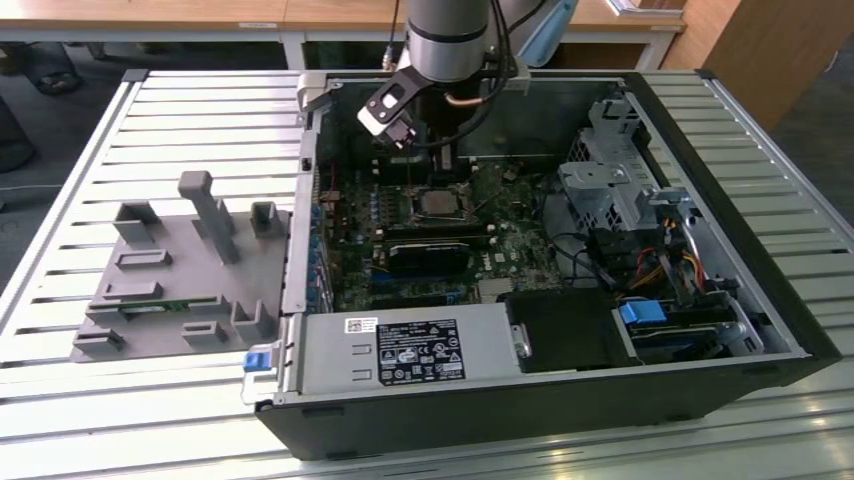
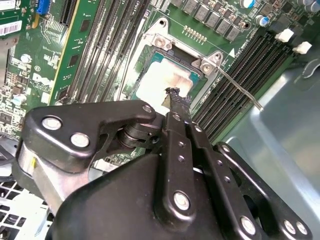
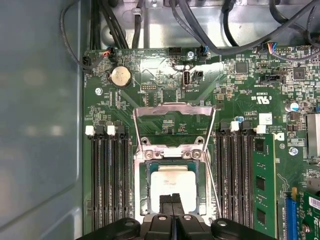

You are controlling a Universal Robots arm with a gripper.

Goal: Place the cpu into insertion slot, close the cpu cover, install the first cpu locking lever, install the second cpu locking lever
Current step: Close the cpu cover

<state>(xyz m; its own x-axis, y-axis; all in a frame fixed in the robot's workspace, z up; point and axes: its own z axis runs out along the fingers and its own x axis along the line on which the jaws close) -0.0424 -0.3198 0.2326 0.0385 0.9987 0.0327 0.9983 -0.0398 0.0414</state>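
The cpu (image 3: 170, 181) lies flat in the insertion slot (image 3: 146, 186), pale top up. It is square, with no long axis, and its edges run in line with the slot's rim and parallel to the long memory slots (image 3: 107, 180) on either side. The cpu cover (image 3: 174, 111) is hinged open and stands tilted up from the slot's far edge, its free end pointing towards the coin battery (image 3: 120, 76). A thin locking lever (image 2: 240, 90) lies beside the slot, along the memory slots. The gripper (image 2: 174, 97) has its fingers pressed together, holding nothing. Its tip is over the cpu's near edge, with a gap between them.
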